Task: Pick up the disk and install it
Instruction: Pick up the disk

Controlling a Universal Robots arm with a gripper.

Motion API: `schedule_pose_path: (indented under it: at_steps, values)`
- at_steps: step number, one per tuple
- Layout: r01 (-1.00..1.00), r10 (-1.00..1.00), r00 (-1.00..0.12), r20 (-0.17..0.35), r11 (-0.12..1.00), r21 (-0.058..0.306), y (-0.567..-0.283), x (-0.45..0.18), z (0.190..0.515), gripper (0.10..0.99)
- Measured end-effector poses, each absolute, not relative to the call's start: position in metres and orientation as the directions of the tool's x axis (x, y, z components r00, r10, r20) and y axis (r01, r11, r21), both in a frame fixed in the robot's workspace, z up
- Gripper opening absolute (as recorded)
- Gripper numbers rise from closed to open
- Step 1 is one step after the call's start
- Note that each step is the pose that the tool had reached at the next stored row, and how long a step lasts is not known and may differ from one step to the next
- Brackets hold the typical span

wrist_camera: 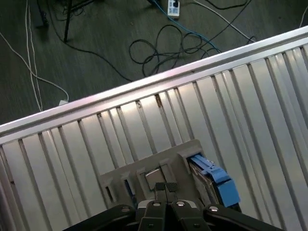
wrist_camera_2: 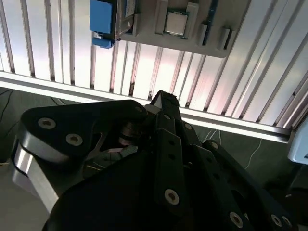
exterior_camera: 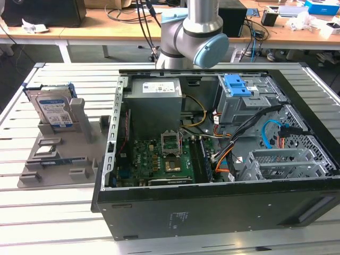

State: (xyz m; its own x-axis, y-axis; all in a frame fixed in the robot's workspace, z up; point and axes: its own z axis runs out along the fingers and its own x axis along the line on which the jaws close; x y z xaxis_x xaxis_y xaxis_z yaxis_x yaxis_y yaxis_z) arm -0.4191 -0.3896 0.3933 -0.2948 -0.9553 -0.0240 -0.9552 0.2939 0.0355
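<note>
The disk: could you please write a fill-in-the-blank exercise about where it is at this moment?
1. The disk sits in a grey holder, ____ the computer case.
2. The holder lies at the exterior view's ____ of the case.
3. The bracket around the disk is ____.
4. The gripper holds ____.
Missing words: outside; left; blue; nothing.

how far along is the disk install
Nothing looks done: the disk stands upright in its grey holder, outside the open computer case. In hand: nothing; the gripper is shut and empty. Pickup and install are both left.
</note>
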Motion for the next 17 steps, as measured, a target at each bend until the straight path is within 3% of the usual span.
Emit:
schedule_pose_path:
  at_steps: [17]
  values:
    - [-0.999,-0.999,0.029,-0.024,-0.03,0.035,-0.3896,-0.4191,0.3932,0.106]
